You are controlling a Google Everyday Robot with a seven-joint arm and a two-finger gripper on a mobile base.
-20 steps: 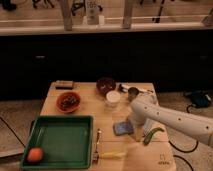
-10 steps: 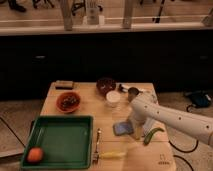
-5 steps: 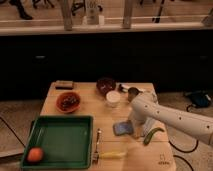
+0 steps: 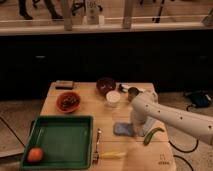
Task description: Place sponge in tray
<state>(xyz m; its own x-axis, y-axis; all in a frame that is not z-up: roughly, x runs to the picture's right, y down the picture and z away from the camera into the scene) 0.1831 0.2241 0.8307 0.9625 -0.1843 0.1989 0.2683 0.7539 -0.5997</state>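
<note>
Nothing that I can notice but my closing pincer has moved since the earlier frames: my arm is still bent down over the right part of the table (image 4: 85,107), and the sponge (image 4: 122,129) lies at the same place as before. My pincer (image 4: 134,127) is low, at the right edge of the sponge, but my own wrist hides it. It is nearly closed and still closing, but I cannot tell if it already touches the pad.

The sponge lies flat on the wood, between the tray (image 4: 60,119) on its left and a green curved thing (image 4: 153,135) on its right, apart from both. I judge it to be light and soft: it will squash and bend under pressure, it will not slip much, and it cannot break. The best hold, I think, is across its short width near the middle, pressing down a little into the pad. In the tray, 1 orange fruit (image 4: 35,155) sits in the near left corner.
</note>
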